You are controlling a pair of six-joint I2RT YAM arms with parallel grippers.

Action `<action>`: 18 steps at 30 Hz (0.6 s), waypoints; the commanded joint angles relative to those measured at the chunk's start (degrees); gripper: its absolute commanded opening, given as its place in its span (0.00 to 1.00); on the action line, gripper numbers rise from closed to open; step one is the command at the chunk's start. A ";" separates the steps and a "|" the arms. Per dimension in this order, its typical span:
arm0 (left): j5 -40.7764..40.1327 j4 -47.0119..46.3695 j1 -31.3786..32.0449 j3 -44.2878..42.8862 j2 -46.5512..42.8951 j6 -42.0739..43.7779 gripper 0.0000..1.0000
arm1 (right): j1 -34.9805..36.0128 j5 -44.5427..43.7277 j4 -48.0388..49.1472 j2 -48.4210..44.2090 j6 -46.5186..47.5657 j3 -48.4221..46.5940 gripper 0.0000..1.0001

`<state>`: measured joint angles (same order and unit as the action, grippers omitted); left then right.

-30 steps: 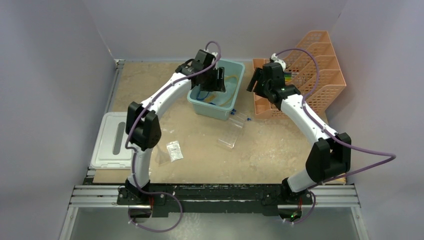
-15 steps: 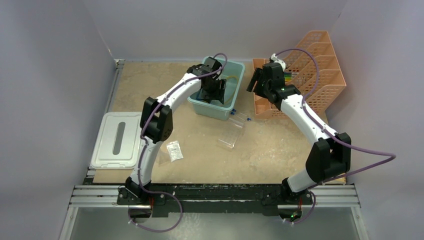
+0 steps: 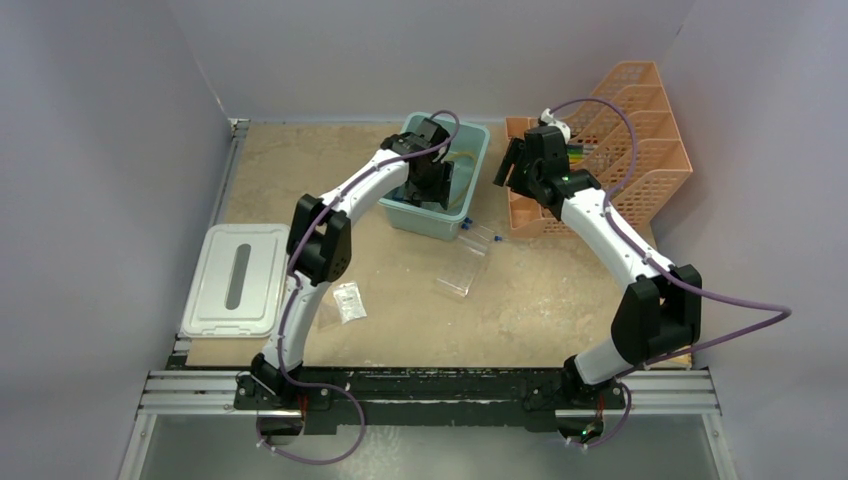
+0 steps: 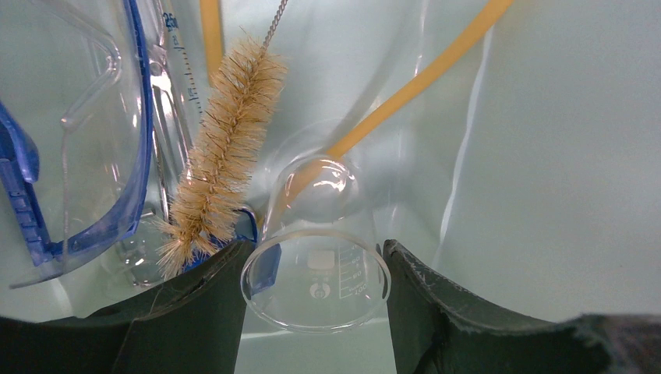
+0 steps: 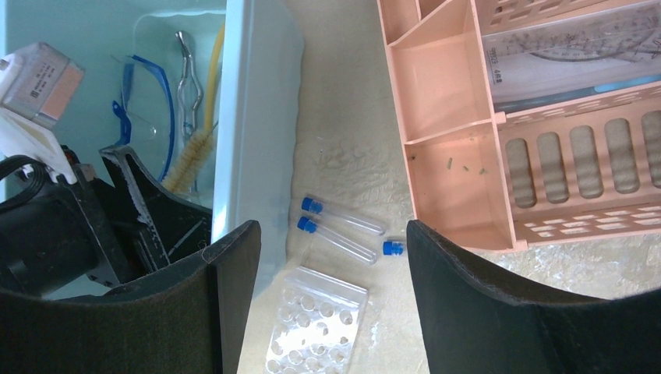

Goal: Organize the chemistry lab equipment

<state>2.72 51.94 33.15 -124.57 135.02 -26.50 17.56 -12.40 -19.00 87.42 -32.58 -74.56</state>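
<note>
My left gripper is down inside the teal bin, shut on a clear glass beaker held by its rim. Beside it in the bin lie the bristle brush, blue-framed goggles and amber rubber tube; the metal tongs show in the right wrist view. My right gripper is open and empty, hovering above the blue-capped tubes and the clear rack, which lie on the table just right of the bin. A small plastic packet lies at front left.
The orange mesh tiered tray stands at the back right, its near compartments close to the tubes. The bin's white lid lies at the left table edge. A graduated cylinder lies in the bin.
My left arm has lowered its gripper deeper into the teal bin. The right arm has not moved.
</note>
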 commanded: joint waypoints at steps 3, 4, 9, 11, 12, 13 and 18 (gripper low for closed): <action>-0.55 -3.25 0.07 -1.42 -0.69 -2.32 0.59 | -0.15 -0.32 -0.07 -0.23 1.17 -1.61 0.70; -0.32 -3.43 0.05 -1.53 -0.97 -2.47 0.63 | -0.08 -0.40 -0.07 -0.32 1.32 -1.63 0.70; 0.00 -4.04 0.01 -1.92 -3.77 -2.77 0.73 | -0.14 -0.60 0.01 -0.63 1.94 -1.78 0.71; -0.14 -4.15 -0.14 -1.91 -5.22 -2.63 0.76 | -0.09 -0.52 0.08 -0.73 2.12 -1.81 0.71; 0.08 -4.28 -0.22 -1.80 -6.16 -2.67 0.77 | -0.13 -0.52 0.10 -0.75 2.25 -1.81 0.71; 0.30 -4.41 -0.33 -1.75 -6.92 -2.71 0.78 | -0.10 -0.52 0.09 -0.82 2.38 -1.88 0.71; 0.83 -5.21 -1.16 -0.85 -10.58 -3.00 0.80 | -0.10 -0.52 0.27 -1.25 2.96 -2.08 0.71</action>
<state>2.79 49.76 32.97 -124.57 132.68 -28.51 17.56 -12.47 -19.42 87.42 -30.81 -74.56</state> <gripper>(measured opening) 0.791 0.707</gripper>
